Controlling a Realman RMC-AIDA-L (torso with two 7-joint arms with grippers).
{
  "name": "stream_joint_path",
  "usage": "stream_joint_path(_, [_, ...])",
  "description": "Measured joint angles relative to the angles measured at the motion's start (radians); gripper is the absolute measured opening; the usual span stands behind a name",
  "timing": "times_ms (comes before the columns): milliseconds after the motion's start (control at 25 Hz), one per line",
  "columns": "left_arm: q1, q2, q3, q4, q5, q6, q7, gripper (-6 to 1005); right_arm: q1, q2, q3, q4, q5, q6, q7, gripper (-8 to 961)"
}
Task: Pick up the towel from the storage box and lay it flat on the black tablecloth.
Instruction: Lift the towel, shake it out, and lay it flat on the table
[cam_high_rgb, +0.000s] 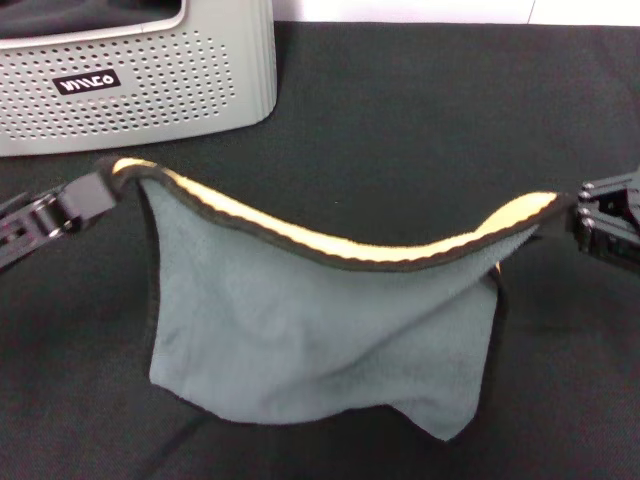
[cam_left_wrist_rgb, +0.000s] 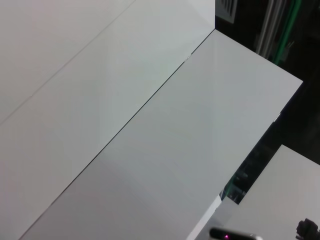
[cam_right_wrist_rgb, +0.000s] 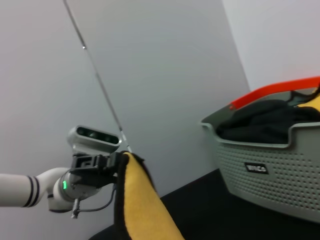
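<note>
The towel (cam_high_rgb: 320, 340) hangs stretched between my two grippers above the black tablecloth (cam_high_rgb: 420, 120), grey-green side toward me, yellow-orange side showing along the sagging top edge. Its lower edge droops close to the cloth. My left gripper (cam_high_rgb: 105, 185) is shut on the towel's left top corner. My right gripper (cam_high_rgb: 575, 215) is shut on the right top corner. The right wrist view shows the yellow side of the towel (cam_right_wrist_rgb: 142, 210) running to the left gripper (cam_right_wrist_rgb: 117, 167). The storage box (cam_high_rgb: 140, 80) stands at the back left.
The storage box also shows in the right wrist view (cam_right_wrist_rgb: 270, 160), holding dark fabric and a bit of yellow cloth, with an orange-red bar behind its rim. White wall panels (cam_left_wrist_rgb: 150, 125) fill the left wrist view.
</note>
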Motion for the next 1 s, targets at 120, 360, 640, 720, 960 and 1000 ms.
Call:
stream_joint_path(120, [-0.032,-0.007,-0.026,-0.03,0.019,-0.001,0.024,13,0.055,0.0,0.021,0.087,-0.016,-0.01,-0.019,65])
stream_joint_path(360, [-0.057,-0.016,-0.034,-0.055,0.019,-0.039,0.054,13,0.159,0.0,0.044,0.232,-0.064,-0.035,-0.062,69])
stream_joint_path(640, [-0.1,-0.027,-0.029,-0.119,0.038,-0.139,0.086,13,0.273,0.0,0.049,0.366,-0.133,-0.098,-0.087,73])
stream_joint_path(720, [-0.116,-0.03,-0.031,-0.136,0.047,-0.166,0.087,13,0.3,-0.003,0.05,0.406,-0.138,-0.114,-0.1,75])
stream_joint_path(960, [-0.14,-0.049,-0.028,-0.148,0.054,-0.284,0.089,14,0.356,-0.005,0.05,0.481,-0.209,-0.196,-0.107,78])
stream_joint_path(1000, [-0.146,-0.052,-0.029,-0.153,0.057,-0.305,0.089,14,0.364,-0.005,0.05,0.492,-0.223,-0.212,-0.107,79])
